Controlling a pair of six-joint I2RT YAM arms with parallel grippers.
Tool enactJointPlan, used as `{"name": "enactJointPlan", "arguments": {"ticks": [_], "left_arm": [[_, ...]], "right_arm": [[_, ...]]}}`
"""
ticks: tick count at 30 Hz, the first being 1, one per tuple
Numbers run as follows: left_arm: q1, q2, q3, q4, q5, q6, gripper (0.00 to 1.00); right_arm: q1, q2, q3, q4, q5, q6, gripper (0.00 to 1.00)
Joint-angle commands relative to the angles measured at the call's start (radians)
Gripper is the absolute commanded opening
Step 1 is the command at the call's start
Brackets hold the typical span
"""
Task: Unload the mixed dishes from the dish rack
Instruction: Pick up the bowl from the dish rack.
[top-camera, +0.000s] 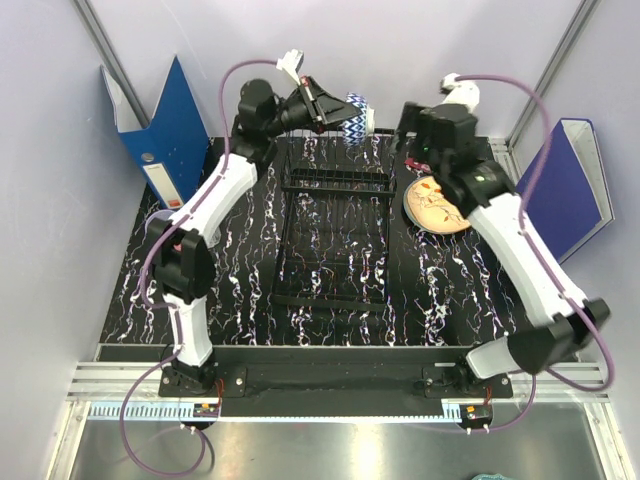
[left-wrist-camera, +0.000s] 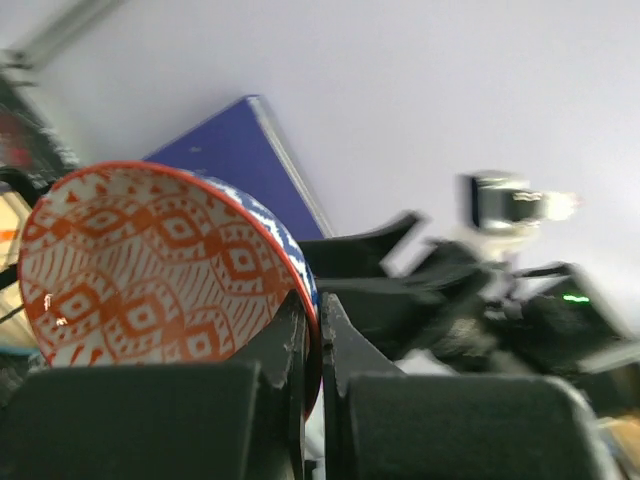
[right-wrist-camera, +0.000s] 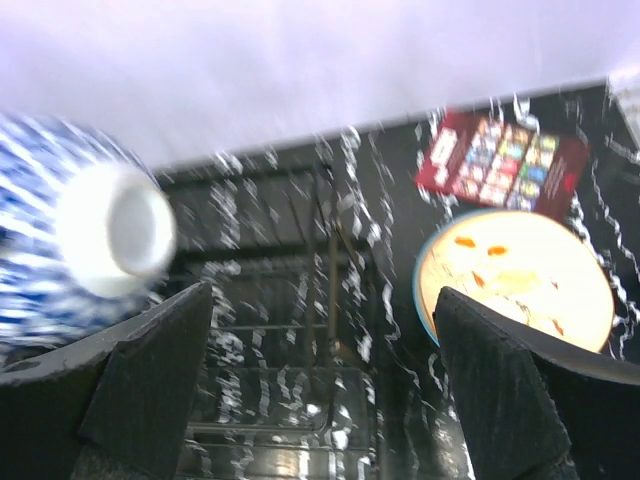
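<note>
Bowl (left-wrist-camera: 150, 270) rim sits clamped in left tool (left-wrist-camera: 312, 312); right tool (right-wrist-camera: 322, 296) stands wide apart.

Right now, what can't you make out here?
Bowl: right wrist view, motion-blurred, cut by the left edge.
Plate: top view, partly under the right arm.
Palette: right wrist view, squares too blurred to read.
Bowl's lower rim: left wrist view, behind the left tool.

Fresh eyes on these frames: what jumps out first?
The left claw pinches the rim of the blue-and-white bowl, orange-patterned inside, in the air at the far end of the dish rack. The right claw hangs open beside it. The cream orange-patterned plate lies flat on the table, right of the rack.
</note>
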Motion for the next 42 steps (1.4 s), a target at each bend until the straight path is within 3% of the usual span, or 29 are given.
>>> {"name": "enactJointPlan", "arguments": {"ticks": [1, 2, 4, 12, 18, 22, 28, 35, 42], "left_arm": [[-0.07, -0.207, 0.152, -0.568, -0.148, 0.63, 0.0], [-0.105, -0.233, 0.142, -0.706, -0.204, 0.707, 0.0], [-0.141, -0.301, 0.043, -0.787, -0.369, 0.869, 0.0], [-0.358, -0.607, -0.414, -0.781, -0.727, 1.296, 0.0], [-0.61, -0.689, -0.563, -0.773, -1.043, 1.565, 0.0], [-0.69, -0.706, -0.594, -0.773, -1.042, 1.627, 0.0], [-0.792, -0.729, -0.64, -0.756, -0.981, 1.687, 0.0], [-0.837, -0.723, -0.645, -0.753, -0.87, 1.68, 0.0], [-0.842, -0.715, -0.634, -0.753, -0.835, 1.655, 0.0]], "right_arm": [[0.004, -0.125, 0.067, -0.041, 0.033, 0.036, 1.0], [0.002, -0.135, 0.071, -0.052, 0.036, 0.035, 1.0], [0.004, -0.151, 0.088, -0.11, 0.04, 0.041, 0.99], [0.002, -0.151, 0.096, -0.267, -0.135, 0.102, 0.98], [0.004, -0.194, 0.059, -0.319, -0.362, 0.107, 0.92], [0.043, -0.214, 0.03, -0.392, -0.471, 0.089, 0.88], [0.207, -0.258, -0.077, -0.482, -0.407, 0.081, 0.86], [0.289, -0.321, -0.22, -0.485, -0.408, 0.127, 0.81], [0.318, -0.304, -0.243, -0.457, -0.386, 0.136, 0.76]]}}
